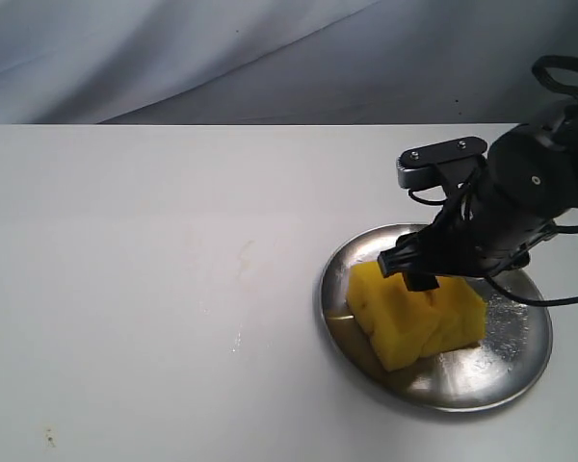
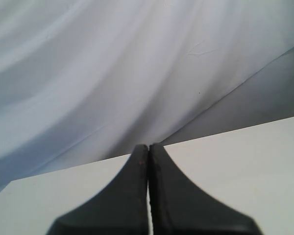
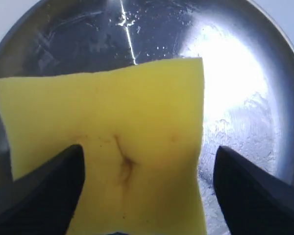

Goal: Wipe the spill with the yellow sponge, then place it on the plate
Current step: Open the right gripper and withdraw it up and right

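The yellow sponge (image 1: 414,316) lies on the silver plate (image 1: 496,380) at the right of the table. My right gripper (image 1: 419,274) hangs just above it, open. In the right wrist view the sponge (image 3: 108,122) fills the space between the two black fingers (image 3: 44,191); the far finger stands apart from it, over the plate (image 3: 245,98). The sponge's top shows a dark crease. No amber spill shows anywhere. My left gripper (image 2: 148,147) is shut on nothing, facing the backdrop, and is outside the exterior view.
Faint pale streaks (image 1: 239,258) mark the white table left of the plate. A small dark speck (image 1: 49,439) lies near the front left corner. A grey cloth backdrop (image 1: 270,48) hangs behind the table's far edge.
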Available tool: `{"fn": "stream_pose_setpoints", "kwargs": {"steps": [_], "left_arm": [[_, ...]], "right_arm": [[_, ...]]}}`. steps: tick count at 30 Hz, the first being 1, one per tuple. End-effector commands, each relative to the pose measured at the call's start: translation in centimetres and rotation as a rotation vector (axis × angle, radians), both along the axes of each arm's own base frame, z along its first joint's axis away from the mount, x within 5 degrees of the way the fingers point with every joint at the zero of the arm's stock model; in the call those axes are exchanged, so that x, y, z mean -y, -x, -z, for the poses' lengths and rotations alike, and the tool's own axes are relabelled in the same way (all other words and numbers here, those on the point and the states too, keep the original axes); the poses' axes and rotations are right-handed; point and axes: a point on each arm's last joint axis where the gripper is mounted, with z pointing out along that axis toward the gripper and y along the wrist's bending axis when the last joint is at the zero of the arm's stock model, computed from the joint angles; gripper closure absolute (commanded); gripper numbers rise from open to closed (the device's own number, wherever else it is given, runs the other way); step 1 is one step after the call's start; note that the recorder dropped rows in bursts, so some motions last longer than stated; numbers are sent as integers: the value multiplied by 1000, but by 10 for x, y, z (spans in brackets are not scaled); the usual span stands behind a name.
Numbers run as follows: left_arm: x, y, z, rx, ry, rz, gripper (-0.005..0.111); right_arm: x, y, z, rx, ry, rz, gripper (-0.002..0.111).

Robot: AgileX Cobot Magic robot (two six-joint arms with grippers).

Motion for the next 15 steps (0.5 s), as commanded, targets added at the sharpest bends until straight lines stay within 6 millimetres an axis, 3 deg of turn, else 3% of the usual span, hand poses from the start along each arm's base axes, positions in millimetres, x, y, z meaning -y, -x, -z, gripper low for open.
{"fn": "stream_pose_setpoints", "kwargs": {"steps": [1, 7, 8, 10, 15], "left_arm": [[0, 0, -2, 10, 18, 0, 107], [0, 0, -2, 10, 18, 0, 107], [0, 0, -2, 10, 18, 0, 107], [0, 0, -2, 10, 18, 0, 107], [0, 0, -2, 10, 18, 0, 107]], "right_arm": [[7, 5, -20, 44, -10, -12, 39], [17, 21, -75, 207, -117, -13, 44], [22, 29, -93, 261, -154, -10, 52], [30, 42, -112, 326, -210, 0, 66], [50, 77, -113, 434, -367, 49, 94]]}}
